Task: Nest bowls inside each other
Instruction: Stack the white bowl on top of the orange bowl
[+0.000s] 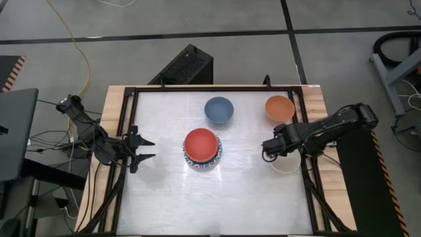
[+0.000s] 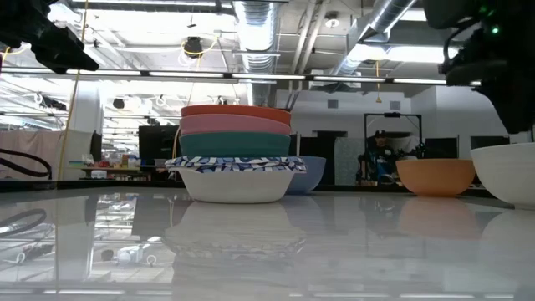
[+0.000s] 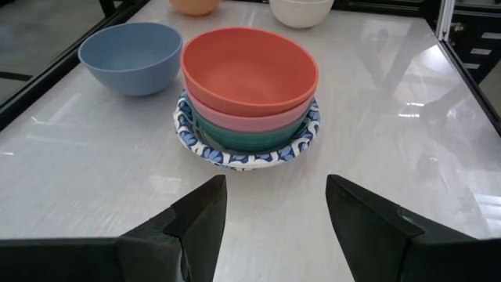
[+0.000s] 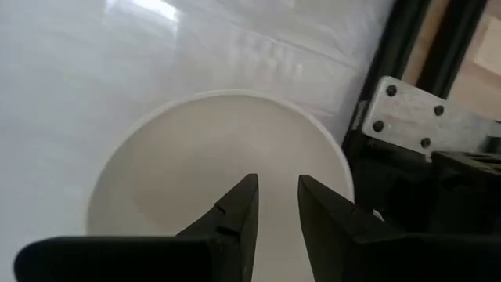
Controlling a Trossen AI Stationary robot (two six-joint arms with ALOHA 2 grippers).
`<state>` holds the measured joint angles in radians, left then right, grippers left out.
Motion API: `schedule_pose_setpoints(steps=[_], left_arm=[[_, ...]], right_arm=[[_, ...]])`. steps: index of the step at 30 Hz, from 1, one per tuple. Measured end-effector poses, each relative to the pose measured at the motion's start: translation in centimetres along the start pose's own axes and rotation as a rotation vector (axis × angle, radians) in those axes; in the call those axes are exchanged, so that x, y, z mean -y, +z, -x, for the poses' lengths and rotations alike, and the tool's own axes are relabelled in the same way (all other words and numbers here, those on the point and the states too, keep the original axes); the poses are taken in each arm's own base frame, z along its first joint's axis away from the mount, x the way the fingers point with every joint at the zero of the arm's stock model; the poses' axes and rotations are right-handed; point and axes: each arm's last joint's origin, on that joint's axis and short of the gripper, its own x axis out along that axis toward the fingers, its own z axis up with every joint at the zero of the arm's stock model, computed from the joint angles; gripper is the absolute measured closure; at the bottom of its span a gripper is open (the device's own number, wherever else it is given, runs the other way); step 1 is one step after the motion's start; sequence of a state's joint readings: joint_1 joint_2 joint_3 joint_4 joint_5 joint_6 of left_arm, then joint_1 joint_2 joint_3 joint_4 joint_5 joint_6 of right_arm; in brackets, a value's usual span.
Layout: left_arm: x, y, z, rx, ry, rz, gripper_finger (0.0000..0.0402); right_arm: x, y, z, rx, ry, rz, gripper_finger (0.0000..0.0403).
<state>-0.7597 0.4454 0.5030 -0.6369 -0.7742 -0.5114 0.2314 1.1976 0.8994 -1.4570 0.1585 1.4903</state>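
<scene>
A stack of nested bowls (image 1: 201, 147) stands mid-table: red on top, then pink and green, in a white bowl with a blue patterned rim (image 3: 205, 149). A blue bowl (image 1: 218, 110) and an orange bowl (image 1: 279, 108) stand apart toward the far edge. A cream bowl (image 4: 219, 164) rests on its base near the right edge. My right gripper (image 4: 275, 182) hangs over its hollow, pointing down, fingers a little apart with nothing between them. My left gripper (image 3: 274, 188) stands open left of the stack, pointing at it.
A black frame rail (image 1: 309, 164) runs along the table's right side, close beside the cream bowl, with a metal bracket (image 4: 423, 117) on it. Bare white tabletop (image 1: 217, 204) lies between the stack and the near edge.
</scene>
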Motion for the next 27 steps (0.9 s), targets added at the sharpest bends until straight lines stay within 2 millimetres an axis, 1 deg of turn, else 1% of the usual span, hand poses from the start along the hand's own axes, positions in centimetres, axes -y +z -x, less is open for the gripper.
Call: schedule_pose_setpoints(steps=[9, 14, 18, 20, 27], left_arm=[[0.0, 0.0, 0.0, -0.001, 0.001, -0.007, 0.0194], [0.0, 0.0, 0.0, -0.001, 0.001, -0.01, 0.0194], [0.0, 0.0, 0.0, -0.001, 0.001, -0.011, 0.0194], [0.0, 0.0, 0.0, -0.001, 0.001, -0.011, 0.0194], [0.0, 0.0, 0.0, -0.001, 0.001, -0.011, 0.0194]], right_arm=[[0.3, 0.0, -2.0, -0.006, -0.048, -0.081, 0.029], [0.2, 0.1, -2.9, 0.001, -0.042, -0.092, 0.029], [-0.3, 0.3, -3.7, 0.003, 0.009, -0.121, 0.029], [-0.7, 0.6, -3.7, 0.021, 0.048, -0.122, 0.029], [-2.8, 1.8, -3.4, 0.128, 0.265, -0.074, 0.029]])
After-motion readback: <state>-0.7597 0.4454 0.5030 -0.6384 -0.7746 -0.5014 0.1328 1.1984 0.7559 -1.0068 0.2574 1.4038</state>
